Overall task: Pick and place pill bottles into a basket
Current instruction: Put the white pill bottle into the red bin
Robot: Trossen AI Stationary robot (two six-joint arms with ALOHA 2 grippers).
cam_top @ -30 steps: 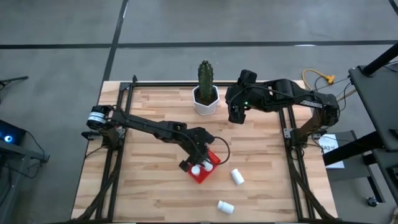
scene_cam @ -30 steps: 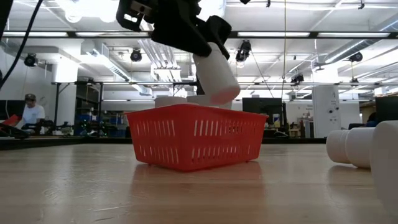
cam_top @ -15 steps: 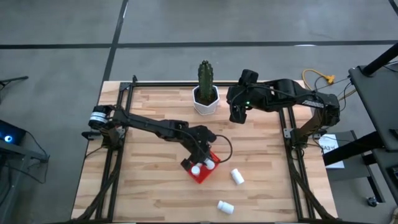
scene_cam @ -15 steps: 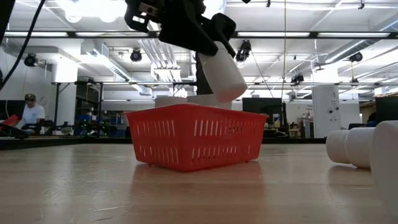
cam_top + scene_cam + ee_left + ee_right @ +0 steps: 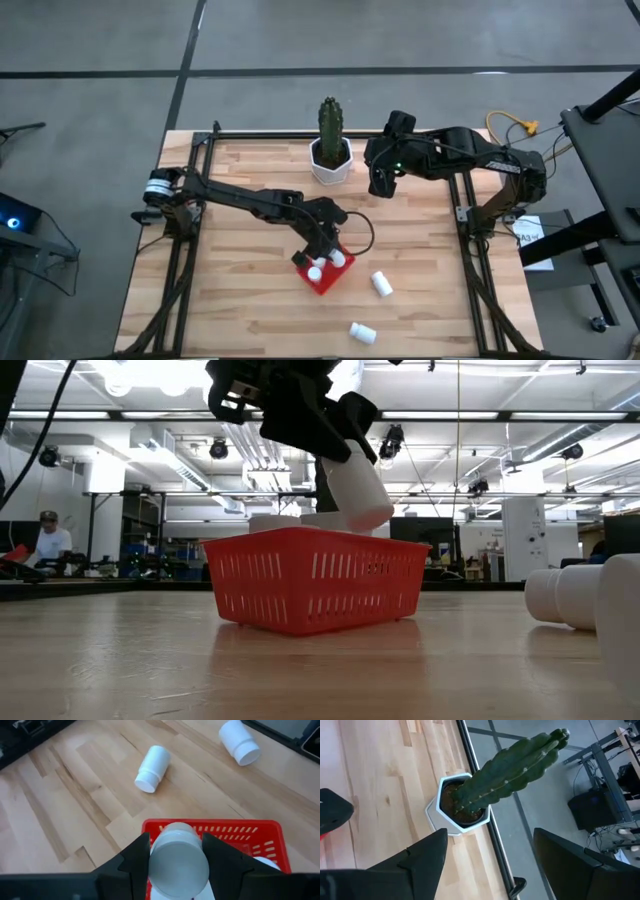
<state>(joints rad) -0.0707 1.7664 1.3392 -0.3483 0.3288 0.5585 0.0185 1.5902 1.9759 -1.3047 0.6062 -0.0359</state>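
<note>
The left tool (image 5: 175, 865) pinches a bottle (image 5: 179, 859) between its fingers and hangs just above the basket (image 5: 315, 588), the bottle tilted over the rim. Other bottles (image 5: 322, 268) already sit in the basket beneath it. This looks like the placing step: the next move calls for lowering into a free spot and spreading the fingers. Two bottles (image 5: 381, 284) lie on the desk (image 5: 240, 310) beyond the basket. The right tool (image 5: 490, 857) waits spread, near the cactus pot (image 5: 451, 815).
</note>
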